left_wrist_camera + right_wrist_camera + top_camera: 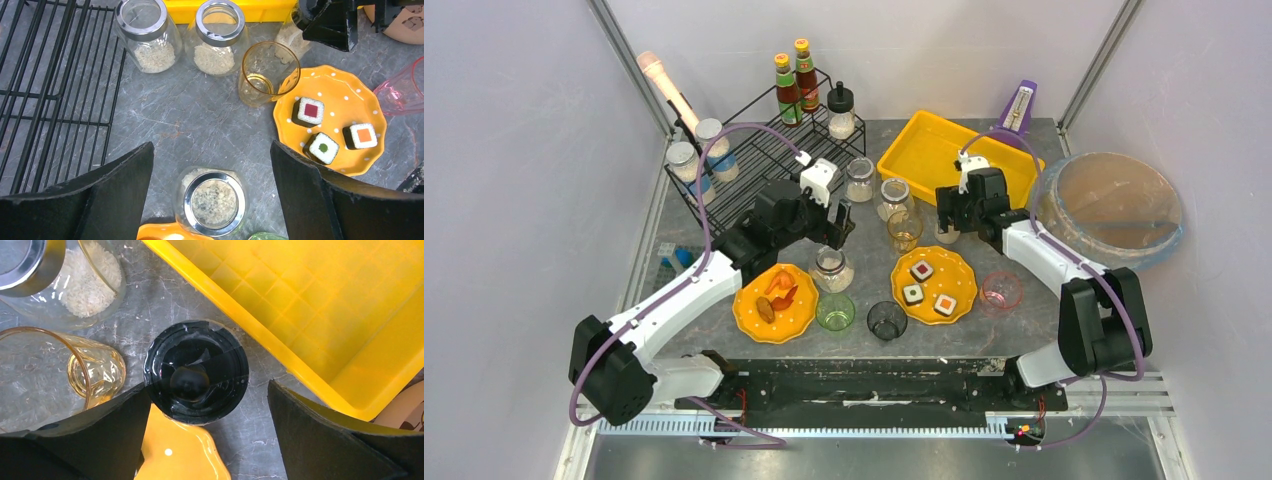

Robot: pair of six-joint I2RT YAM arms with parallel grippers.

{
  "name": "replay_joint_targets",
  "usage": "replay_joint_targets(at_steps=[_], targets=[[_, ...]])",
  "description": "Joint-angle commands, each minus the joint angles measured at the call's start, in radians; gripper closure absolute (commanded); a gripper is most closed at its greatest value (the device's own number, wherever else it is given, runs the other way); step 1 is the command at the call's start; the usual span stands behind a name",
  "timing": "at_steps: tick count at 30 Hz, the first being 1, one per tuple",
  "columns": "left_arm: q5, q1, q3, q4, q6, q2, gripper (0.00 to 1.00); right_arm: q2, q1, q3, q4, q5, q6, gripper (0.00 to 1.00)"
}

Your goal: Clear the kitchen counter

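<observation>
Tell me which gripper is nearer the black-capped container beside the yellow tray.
Right. The right gripper hangs open directly above the black-capped container; the left gripper is off beyond the amber glass, open over a metal-lidded jar.

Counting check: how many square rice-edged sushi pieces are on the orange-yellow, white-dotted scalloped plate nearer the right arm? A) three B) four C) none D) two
A: the orange-yellow white-dotted plate holds three sushi pieces, with red, green and orange centres, clear in both the left wrist and top views.
</observation>
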Motion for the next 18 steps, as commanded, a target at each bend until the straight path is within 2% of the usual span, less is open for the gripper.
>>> replay_joint_targets(at_steps=[1,7,11,14,18], targets=[[0.018,-0.006,-0.007,0.056,0.045,-0.011,0.09,0.008,-0.002,0.06,0.07,-0.003,-0.038,0.12],[0.06,-0.006,0.003,0.047,0.027,0.016,0.1,0.036,-0.001,0.064,0.087,-0.032,-0.048,0.13],[0.078,-0.006,0.015,0.035,0.009,0.041,0.1,0.031,-0.002,0.067,0.088,-0.054,-0.05,0.21],[0.088,-0.007,0.023,0.035,0.009,0.053,0.1,0.012,-0.001,0.075,0.074,-0.055,-0.057,0.35],[0.093,-0.006,0.035,0.037,0.023,0.061,0.1,-0.031,-0.001,0.099,0.032,-0.065,-0.065,0.62]])
